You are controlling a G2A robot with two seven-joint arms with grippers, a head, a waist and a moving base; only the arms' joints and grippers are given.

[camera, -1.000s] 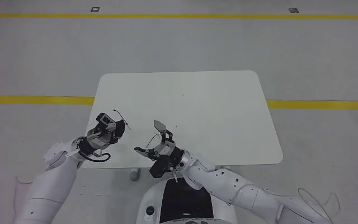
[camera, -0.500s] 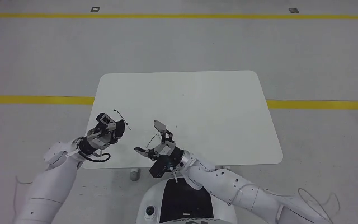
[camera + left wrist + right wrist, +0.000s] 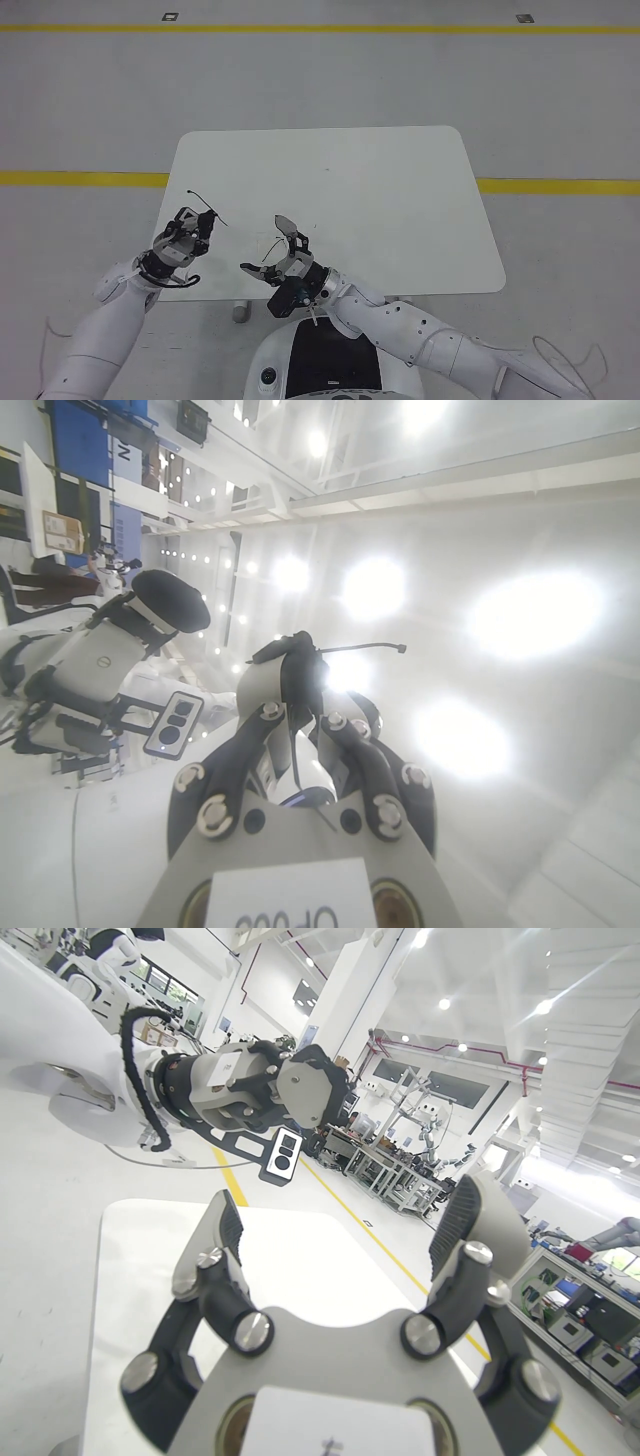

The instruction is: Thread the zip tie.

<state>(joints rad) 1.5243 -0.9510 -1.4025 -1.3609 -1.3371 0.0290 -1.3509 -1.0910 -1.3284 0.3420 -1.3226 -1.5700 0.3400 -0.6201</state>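
Note:
A thin black zip tie (image 3: 205, 204) (image 3: 361, 646) sticks out of my left gripper (image 3: 196, 222) (image 3: 295, 655), which is shut on it above the table's near left corner. The tie's small head is at its free far end (image 3: 400, 648). My right gripper (image 3: 264, 243) (image 3: 340, 1218) stands open a short way to the right of the left one, over the table's front edge, with nothing between its ribbed pads (image 3: 450, 1215). The right wrist view shows the left gripper (image 3: 320, 1083) farther off, above the table.
The white table (image 3: 380, 200) has rounded corners and a bare top. A yellow floor line (image 3: 550, 186) runs behind it on both sides. A small black-and-white module (image 3: 282, 1158) hangs under the left wrist.
My left gripper has turned and shifted slightly left and back, swinging the zip tie with it. The right arm has stayed in place.

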